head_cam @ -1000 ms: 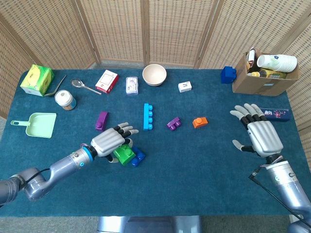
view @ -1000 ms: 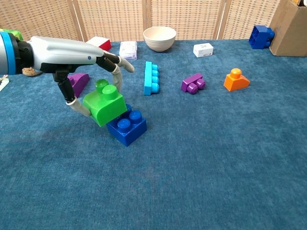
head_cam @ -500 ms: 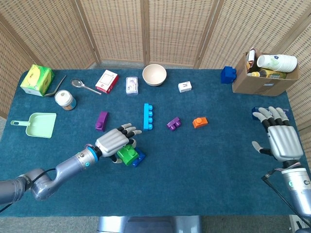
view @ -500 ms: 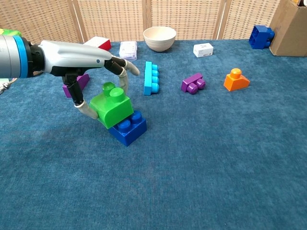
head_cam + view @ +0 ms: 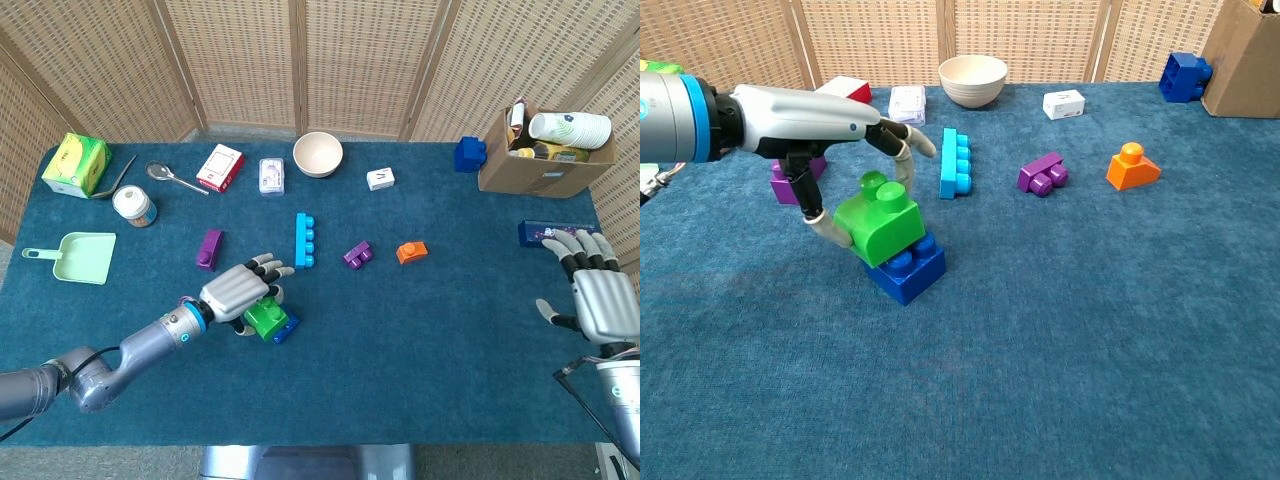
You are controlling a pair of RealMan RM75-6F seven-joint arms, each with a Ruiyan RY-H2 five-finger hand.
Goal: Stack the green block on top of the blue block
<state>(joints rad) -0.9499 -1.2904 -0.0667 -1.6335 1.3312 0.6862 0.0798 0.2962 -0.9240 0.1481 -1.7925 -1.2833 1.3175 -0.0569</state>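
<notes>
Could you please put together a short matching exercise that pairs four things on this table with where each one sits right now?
Things:
1. green block
2. white bowl
3. orange block
4. green dustpan

Places:
A. at the table's far edge, near the middle
B. near the left edge of the table, in front of the small jar
C. on top of the blue block, held by the left hand
D. just right of the small purple block

Pairs: 1-C, 2-A, 3-D, 4-B

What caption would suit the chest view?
Left hand sets the green block onto the blue block.
</notes>
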